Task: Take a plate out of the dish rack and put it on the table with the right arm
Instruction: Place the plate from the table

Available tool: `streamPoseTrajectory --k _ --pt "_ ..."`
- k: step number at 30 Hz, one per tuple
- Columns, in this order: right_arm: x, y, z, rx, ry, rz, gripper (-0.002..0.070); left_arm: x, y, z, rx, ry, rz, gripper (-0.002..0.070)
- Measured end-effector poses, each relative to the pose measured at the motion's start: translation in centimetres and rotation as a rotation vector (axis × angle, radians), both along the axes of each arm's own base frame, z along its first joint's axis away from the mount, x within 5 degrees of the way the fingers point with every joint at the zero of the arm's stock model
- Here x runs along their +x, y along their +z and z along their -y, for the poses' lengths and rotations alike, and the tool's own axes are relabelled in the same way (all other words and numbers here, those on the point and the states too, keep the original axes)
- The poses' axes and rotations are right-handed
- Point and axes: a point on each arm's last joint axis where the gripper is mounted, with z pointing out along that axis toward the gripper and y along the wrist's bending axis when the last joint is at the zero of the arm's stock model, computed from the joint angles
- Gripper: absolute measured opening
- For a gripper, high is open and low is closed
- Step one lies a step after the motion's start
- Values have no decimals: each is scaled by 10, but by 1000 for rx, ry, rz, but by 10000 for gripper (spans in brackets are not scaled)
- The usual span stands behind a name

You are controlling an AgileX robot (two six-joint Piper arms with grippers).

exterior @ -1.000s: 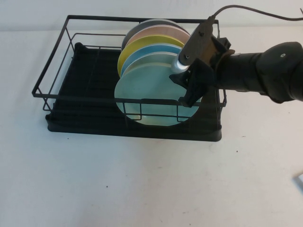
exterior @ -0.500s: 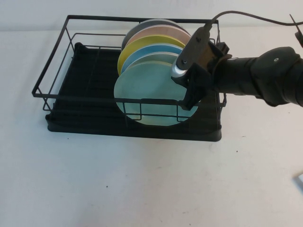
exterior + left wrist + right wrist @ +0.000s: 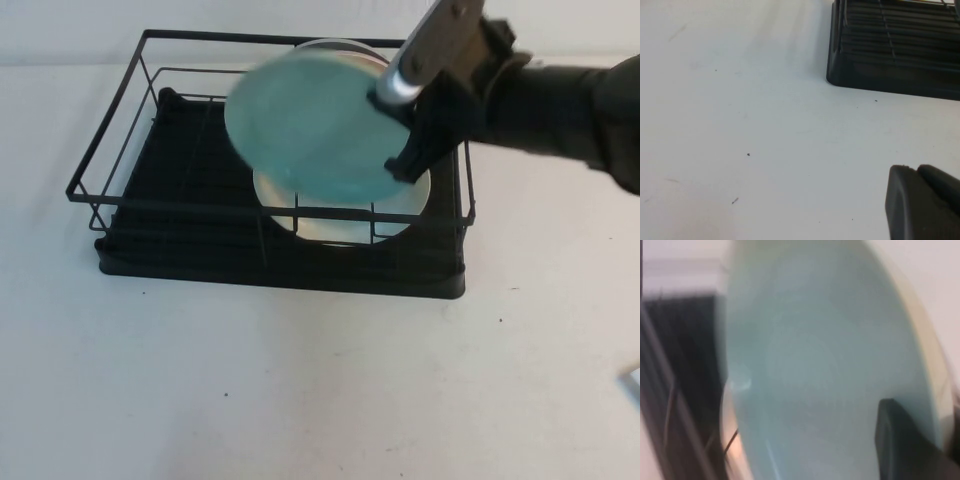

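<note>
The right gripper (image 3: 408,150) was clenched on the right-hand edge of the plate (image 3: 312,122), holding the mint-green disc tilted in the air above the dish rack (image 3: 200,215), clear of its wire rim. From the right wrist view the plate (image 3: 825,370) filled nearly everything, one dark finger (image 3: 905,445) pressed on its face. A whitish plate (image 3: 345,222) stood in the rack directly beneath it. The left gripper (image 3: 922,205) hung over the table (image 3: 740,125) near the rack's corner (image 3: 890,55); its fingers were shut on nothing.
</note>
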Motion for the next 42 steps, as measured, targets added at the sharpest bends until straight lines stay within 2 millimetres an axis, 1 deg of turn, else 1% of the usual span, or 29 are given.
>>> streamPoseTrajectory --k 4,6,8,11,13,15,17,19,21,24,27,34,36,39,42 --pt "-23 41 11 109 -10 45 75 0 0 0 0 0 0 -4" --pt "-38 61 17 201 -3 22 75 0 0 0 0 0 0 -4" --pt "-55 77 23 280 5 -19 75 0 0 0 0 0 0 -4" --pt "-80 88 32 345 24 -118 75 0 0 0 0 0 0 -4" --pt "-94 88 37 358 23 -213 75 0 0 0 0 0 0 -4" --pt "-105 77 41 356 -1 -358 75 0 0 0 0 0 0 -4" --pt "-111 56 43 361 -46 -518 75 0 0 0 0 0 0 -4" --pt "-115 31 43 368 -94 -661 75 0 0 0 0 0 0 -4" --pt "-117 -2 43 384 -153 -810 75 0 0 0 0 0 0 -4" --pt "-119 -49 42 419 -251 -987 75 0 0 0 0 0 0 -4" --pt "-114 -84 39 418 -325 -1105 75 0 0 0 0 0 0 -4" --pt "-89 -138 24 427 -392 -1199 75 0 0 0 0 0 0 -4" --pt "-83 -150 20 435 -404 -1222 74 0 0 0 0 0 0 -4" --pt "-75 -157 15 460 -414 -1242 74 0 0 0 0 0 0 -4" --pt "-71 -161 13 469 -422 -1253 74 0 0 0 0 0 0 -4"
